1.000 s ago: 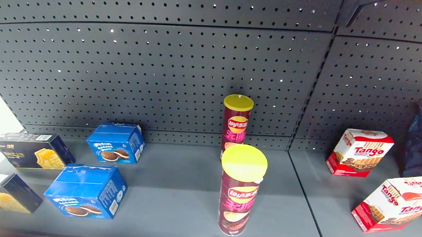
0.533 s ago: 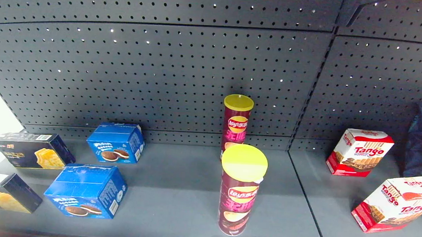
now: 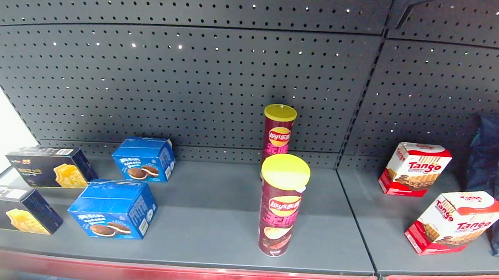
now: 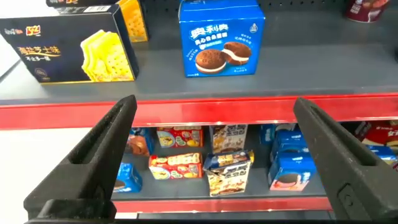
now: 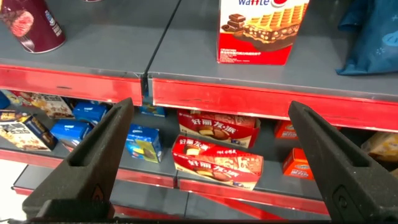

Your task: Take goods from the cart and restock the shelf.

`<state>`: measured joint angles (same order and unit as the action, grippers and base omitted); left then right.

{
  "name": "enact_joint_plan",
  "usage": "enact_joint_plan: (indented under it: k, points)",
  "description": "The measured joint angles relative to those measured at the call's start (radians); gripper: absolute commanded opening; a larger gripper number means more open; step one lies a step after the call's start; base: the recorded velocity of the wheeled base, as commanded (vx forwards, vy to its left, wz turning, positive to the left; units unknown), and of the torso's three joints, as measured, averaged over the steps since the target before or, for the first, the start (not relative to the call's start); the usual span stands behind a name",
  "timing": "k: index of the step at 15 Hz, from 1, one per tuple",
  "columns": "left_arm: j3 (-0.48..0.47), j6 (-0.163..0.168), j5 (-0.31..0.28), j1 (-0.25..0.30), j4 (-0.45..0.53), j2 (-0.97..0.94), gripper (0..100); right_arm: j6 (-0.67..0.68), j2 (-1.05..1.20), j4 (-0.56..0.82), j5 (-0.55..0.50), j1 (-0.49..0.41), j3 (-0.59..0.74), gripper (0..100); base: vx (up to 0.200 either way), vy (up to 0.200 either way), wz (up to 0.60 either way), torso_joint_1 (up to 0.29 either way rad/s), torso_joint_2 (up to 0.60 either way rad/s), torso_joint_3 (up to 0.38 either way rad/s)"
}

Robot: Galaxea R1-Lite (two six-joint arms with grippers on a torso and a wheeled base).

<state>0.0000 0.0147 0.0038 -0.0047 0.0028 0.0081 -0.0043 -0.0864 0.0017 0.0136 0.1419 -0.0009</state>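
1. Labels first: the front can [image 3: 283, 206] stands upright near the front edge of the shelf [image 3: 211, 223]. It has a maroon wrap, a round red-and-yellow logo and a yellow lid. The rear can [image 3: 278, 133] matches it and stands right behind, against the pegboard back [image 3: 192, 81].
2. Over on the left, the front blue box [image 3: 113, 209] and rear blue box [image 3: 145, 159] picture chocolate sandwich cookies. Beside them, the front dark box [image 3: 13, 208] and rear dark box [image 3: 51, 166] picture yellow crackers.
3. In the right bay, the front wafer box [image 3: 454, 222] and rear wafer box [image 3: 414, 169] are red and white, with dark blue bags [image 3: 495, 170] just beside.
4. The left gripper [image 4: 214, 106] hangs before the red edge strip [image 3: 174, 275], fingers spread wide and holding nothing, facing the front blue box.
5. The right gripper [image 5: 210, 107] is also spread and empty, facing the strip where the two bays meet.
6. Beneath, a lower shelf [image 5: 186, 180] carries more packets.
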Motion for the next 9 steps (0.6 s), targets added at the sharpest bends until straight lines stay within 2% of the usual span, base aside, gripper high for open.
enact_joint_plan:
  k: [1, 9]
  points:
    - [0.0, -0.001, -0.001, 0.0, 0.0, 0.0, 100, 0.0, 0.0, 0.0, 0.0, 0.0, 0.001, 100, 0.0, 0.0, -0.6, 0.002, 0.0, 0.002]
    - [0.0, -0.008, -0.001, 0.0, 0.0, 0.0, 100, 0.0, 0.0, 0.0, 0.0, 0.0, 0.001, 100, 0.0, 0.0, 0.0, 0.0, 0.0, 0.0]
